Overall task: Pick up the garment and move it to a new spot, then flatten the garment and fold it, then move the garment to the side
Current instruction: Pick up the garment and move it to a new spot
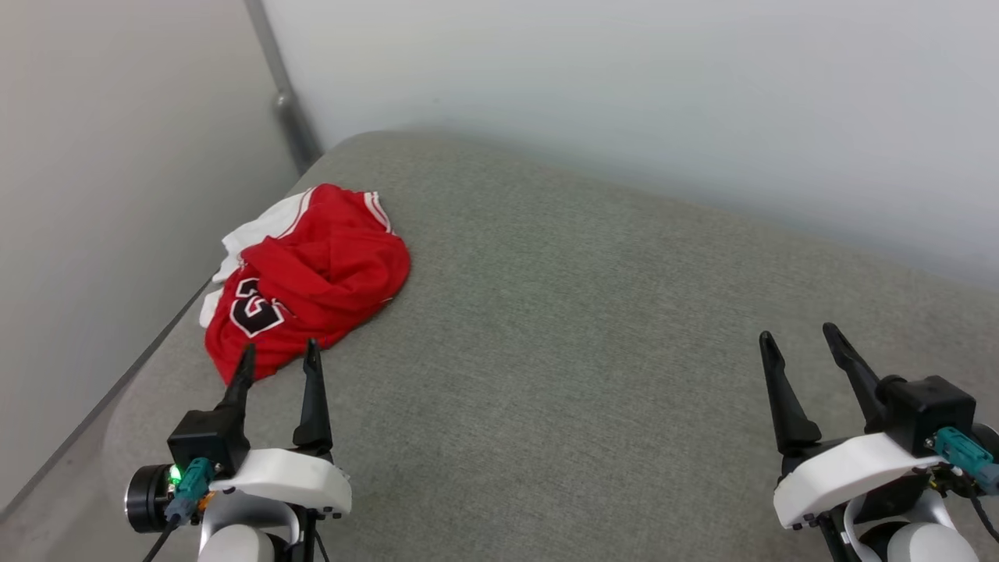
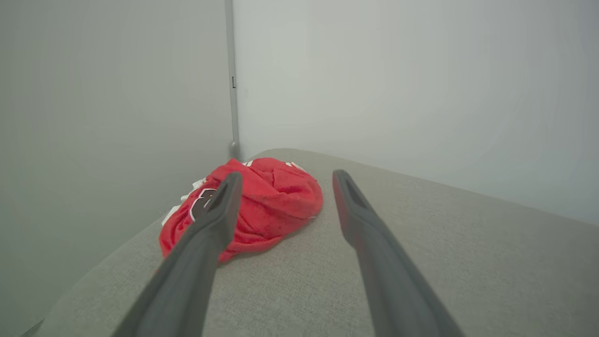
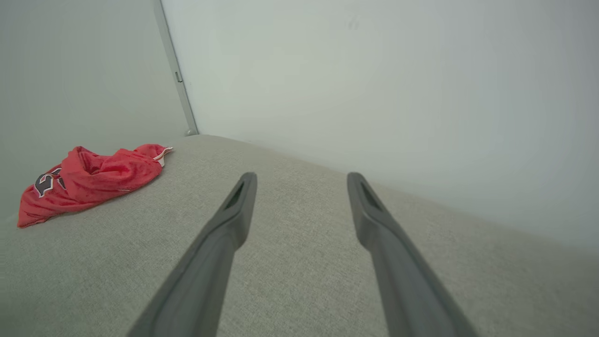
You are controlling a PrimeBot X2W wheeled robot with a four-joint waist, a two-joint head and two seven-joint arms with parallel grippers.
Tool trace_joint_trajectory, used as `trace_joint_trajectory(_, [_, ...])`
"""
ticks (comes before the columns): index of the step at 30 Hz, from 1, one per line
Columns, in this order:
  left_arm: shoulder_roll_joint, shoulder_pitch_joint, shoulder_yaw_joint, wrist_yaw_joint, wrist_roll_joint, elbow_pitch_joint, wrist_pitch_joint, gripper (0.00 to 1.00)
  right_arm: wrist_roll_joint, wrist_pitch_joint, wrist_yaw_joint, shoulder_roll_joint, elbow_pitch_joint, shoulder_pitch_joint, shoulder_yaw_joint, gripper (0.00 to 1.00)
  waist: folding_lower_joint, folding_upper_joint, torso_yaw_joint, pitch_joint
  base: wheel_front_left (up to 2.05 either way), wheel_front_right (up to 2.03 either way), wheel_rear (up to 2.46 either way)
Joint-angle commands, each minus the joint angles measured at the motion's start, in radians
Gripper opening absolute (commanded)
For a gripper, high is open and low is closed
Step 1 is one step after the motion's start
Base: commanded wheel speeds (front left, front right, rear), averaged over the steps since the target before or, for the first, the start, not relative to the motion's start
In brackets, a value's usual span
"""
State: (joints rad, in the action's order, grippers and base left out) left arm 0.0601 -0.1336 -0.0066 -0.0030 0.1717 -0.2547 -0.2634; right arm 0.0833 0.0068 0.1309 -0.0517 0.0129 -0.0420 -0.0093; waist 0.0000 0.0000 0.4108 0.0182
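Note:
The garment point(image 1: 312, 273), a red jersey with white sleeves and a black number outlined in white, lies crumpled near the far left corner of the grey cushioned surface point(image 1: 585, 351). My left gripper point(image 1: 279, 353) stands open just short of its near edge, fingertips over the red cloth's rim, holding nothing. In the left wrist view the garment point(image 2: 271, 206) sits ahead between and left of the left gripper's point(image 2: 285, 180) fingers. My right gripper point(image 1: 796, 336) is open over bare cushion at the right, far from the garment point(image 3: 93, 180); the right gripper point(image 3: 302, 180) holds nothing.
Pale walls close in behind and to the left of the cushion, meeting at a corner with a grey vertical strip point(image 1: 285, 97). The cushion's left edge point(image 1: 140, 367) runs close beside the garment. Bare grey fabric spreads across the middle and right.

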Motion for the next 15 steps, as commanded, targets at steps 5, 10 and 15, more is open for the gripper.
trace_joint_trajectory(5, [-0.002,0.009,0.021,0.008,0.003,0.013,-0.002,1.00,-0.009,0.007,0.000,0.002,0.010,-0.021,0.009,1.00,0.0000,0.0000,0.067,0.022,0.00,0.00,0.00])
trace_joint_trajectory(10, [-0.003,-0.016,0.033,0.008,-0.001,0.015,-0.002,1.00,-0.012,0.020,0.000,-0.001,0.017,-0.041,0.019,1.00,0.0000,0.0000,0.070,0.041,0.00,0.00,0.00])
trace_joint_trajectory(15, [0.003,-0.090,0.037,0.011,-0.010,0.012,-0.002,1.00,-0.021,0.032,0.000,-0.016,0.036,-0.065,0.028,1.00,0.0000,0.0000,0.046,0.078,0.00,0.00,0.00])
